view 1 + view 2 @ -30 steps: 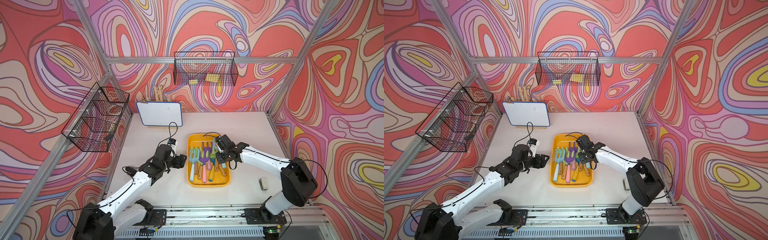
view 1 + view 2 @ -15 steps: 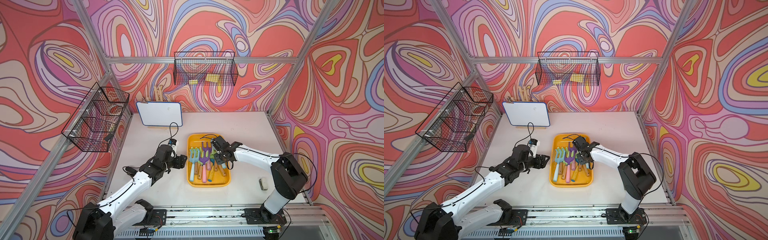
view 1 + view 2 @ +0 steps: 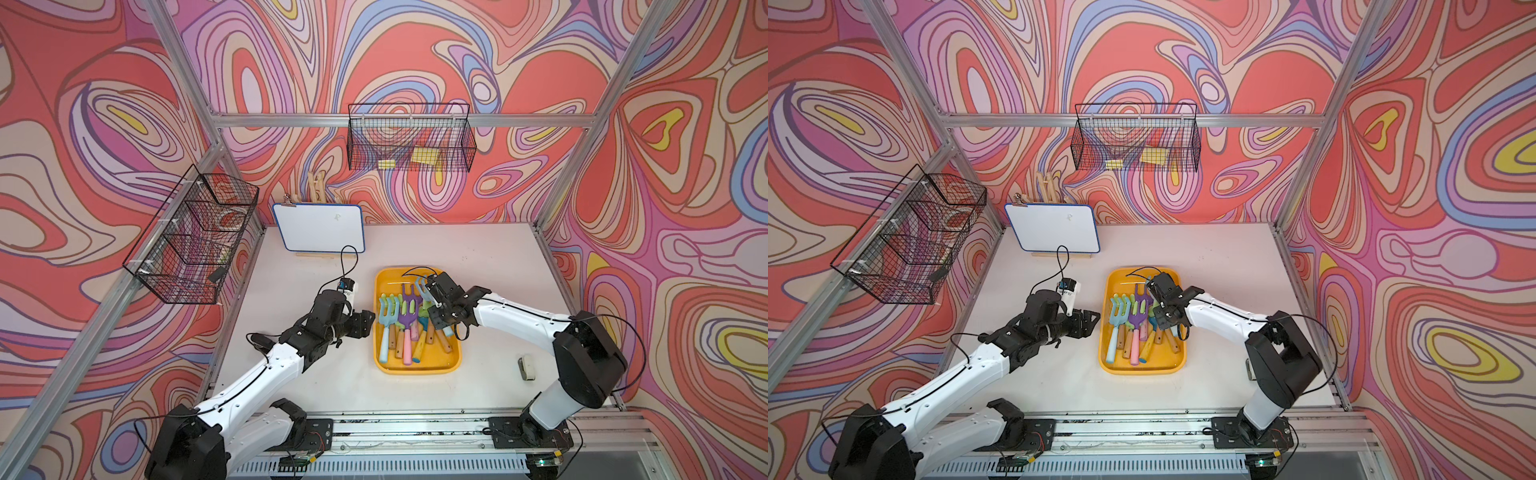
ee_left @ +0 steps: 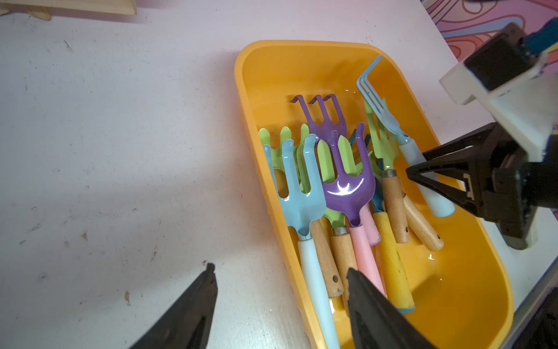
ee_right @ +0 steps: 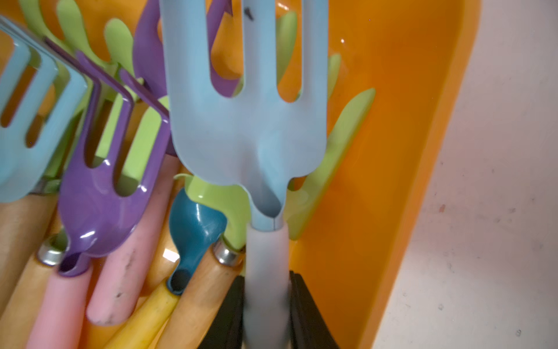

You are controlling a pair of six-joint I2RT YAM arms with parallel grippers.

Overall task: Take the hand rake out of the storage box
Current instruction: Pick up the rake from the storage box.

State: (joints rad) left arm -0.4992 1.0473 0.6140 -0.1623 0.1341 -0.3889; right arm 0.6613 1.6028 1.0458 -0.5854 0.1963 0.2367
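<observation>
Storage box [image 3: 388, 279] near table centre, long axis 12 to 6 o'clock, packed with a loose heap of rakes [image 3: 405, 328], heads toward 12, handles toward 6. Hand rake [image 5: 250, 127] of pale blue along the 3 o'clock wall, within the box outline and not yet out, lying over green and teal neighbours, pale handle pinched between the jaws of the right gripper [image 5: 265, 279]. Left gripper [image 4: 280, 269] just outside the 9 o'clock wall, jaws spread, holding nothing. Main hazard, as judged: a narrow pinch on a smooth round handle, hence liable to twist or slide under the weight of the head on lifting. Second hazard: bent tines close beside the purple rake [image 4: 347, 187] and the green heads, so apt to hook one and drag it up and out as well. Third: glossy, light box on a smooth top, unbraced, free to skid or tip under a sideways pull against the 3 o'clock wall. Safer straight up and slowly, sideways only once clear of the rim. Room: walls [image 3: 415, 54] of swirled red, pink and lilac on an aluminium frame [image 3: 407, 120]. Table [image 3: 478, 257] pale, matt, scuffed and speckled. Wire basket [image 3: 409, 139] on the 12 o'clock wall, side basket [image 3: 191, 237] at 9 to 10 o'clock. Whiteboard [image 3: 320, 226] propped at 11 o'clock. Small grey-white object [image 3: 527, 367] at 4 o'clock of the box, too small to identify.
</observation>
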